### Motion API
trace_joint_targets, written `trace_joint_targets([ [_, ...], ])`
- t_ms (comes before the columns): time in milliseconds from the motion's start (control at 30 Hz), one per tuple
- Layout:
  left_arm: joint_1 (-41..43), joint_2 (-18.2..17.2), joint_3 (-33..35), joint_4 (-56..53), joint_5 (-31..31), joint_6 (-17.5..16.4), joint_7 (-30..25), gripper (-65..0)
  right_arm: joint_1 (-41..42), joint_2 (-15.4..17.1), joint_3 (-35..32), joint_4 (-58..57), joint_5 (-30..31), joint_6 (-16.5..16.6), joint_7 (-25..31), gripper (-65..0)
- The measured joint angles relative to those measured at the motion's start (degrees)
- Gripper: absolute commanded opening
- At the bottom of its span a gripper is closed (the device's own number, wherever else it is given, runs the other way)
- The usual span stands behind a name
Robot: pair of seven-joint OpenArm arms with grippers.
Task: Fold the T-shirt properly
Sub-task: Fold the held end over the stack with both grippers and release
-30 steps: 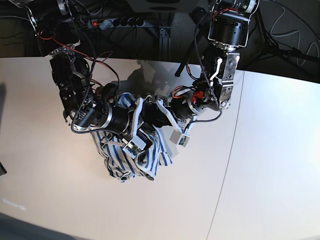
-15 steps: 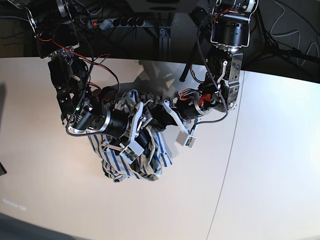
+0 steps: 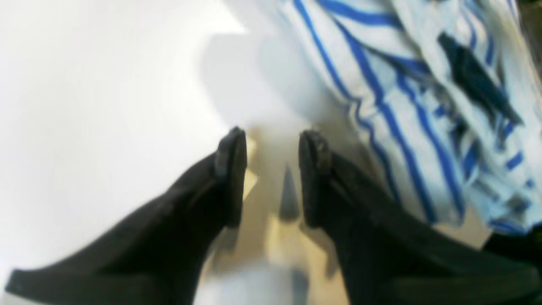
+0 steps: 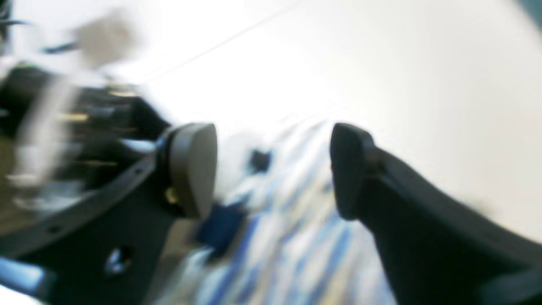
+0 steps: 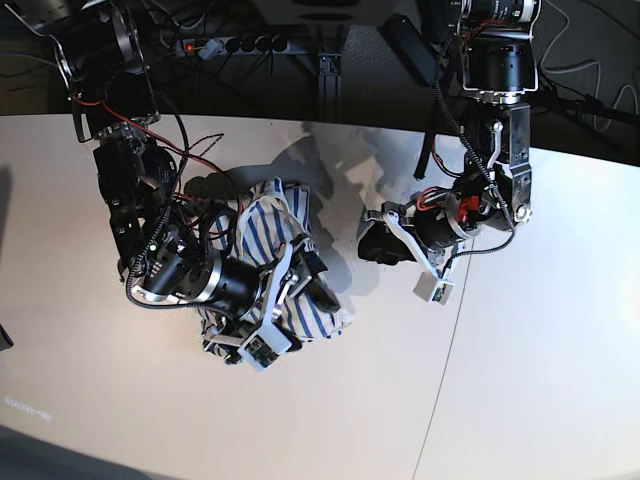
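The T-shirt [image 5: 268, 215], white with blue stripes, lies crumpled in a heap on the table, partly hidden under my right arm. My right gripper [image 5: 318, 288] hovers over the heap's near edge. In the right wrist view, which is blurred, the right gripper [image 4: 274, 169] is open with its fingers wide apart and striped cloth [image 4: 275, 237] below them, not pinched. My left gripper [image 5: 368, 240] stands to the right of the heap, apart from it. In the left wrist view the left gripper [image 3: 271, 146] is open with nothing between its fingers, and the T-shirt [image 3: 406, 110] lies beyond them to the right.
The pale table [image 5: 90, 360] has a seam [image 5: 452, 340] running front to back on the right. A power strip [image 5: 228, 44] and cables lie behind the table's back edge. My right arm's cables hang close to the cloth.
My right gripper let go of the cloth and opened wide, sliding toward the front. My left arm drew back to the right, off the shirt. The heap settled lower and more compact.
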Motion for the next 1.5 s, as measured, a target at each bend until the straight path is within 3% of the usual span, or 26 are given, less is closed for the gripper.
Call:
trace_joint_targets([
  [67, -0.5, -0.3, -0.1, 4.1, -0.7, 0.0, 0.2, -48.6, 1.4, 0.0, 1.0, -0.3, -5.4, -0.1, 1.9, -60.2],
  [100, -1.0, -0.2, 0.2, 4.8, -1.6, -0.1, 0.3, -50.0, 2.3, 0.0, 1.2, -0.8, -6.7, -0.1, 2.2, -65.0],
  [233, 0.6, -0.2, 6.2, 4.7, -6.7, -2.0, 1.2, -54.4, 5.9, 0.0, 1.3, -6.1, -7.3, -0.2, 3.8, -65.0],
  [333, 1.1, 0.2, 14.3, 4.5, -6.8, -2.8, 1.5, -56.4, 8.4, -0.1, 1.2, -13.1, -7.4, -0.2, 9.3, -65.0],
  [533, 0.3, 3.1, 25.6, 5.5, 0.7, -3.2, -1.3, -56.7, 12.7, -0.1, 1.3, -24.9, -7.8, -0.6, 11.7, -65.0],
  [767, 0.3, 6.7, 26.7, 5.5, 6.4, -2.8, -2.5, -56.6, 16.6, -3.9, 1.3, -35.3, -9.2, -0.7, 12.0, -65.0],
  [967, 0.1, 5.0, 26.8, 3.8, 12.2, -2.8, -5.0, -56.6, 16.8, -4.2, 1.3, -41.5, -10.2, -0.7, 10.8, -65.0],
  [1133, -2.2, -0.1, 26.8, 0.0, 15.5, -2.8, -8.8, -56.6, 15.3, -1.6, 1.3, -40.2, -8.1, -0.7, 6.7, -65.0],
  [1367, -5.9, -6.4, 27.0, -2.8, 15.2, -2.7, -11.6, -56.6, 3.8, 9.6, 1.4, -23.4, 1.6, -0.7, -0.2, -65.0],
  [1500, -7.8, -7.6, 26.9, -4.6, 15.5, -2.7, -12.6, -56.6, -3.4, 11.9, 1.6, -13.2, 4.5, -0.8, -2.2, -65.0],
])
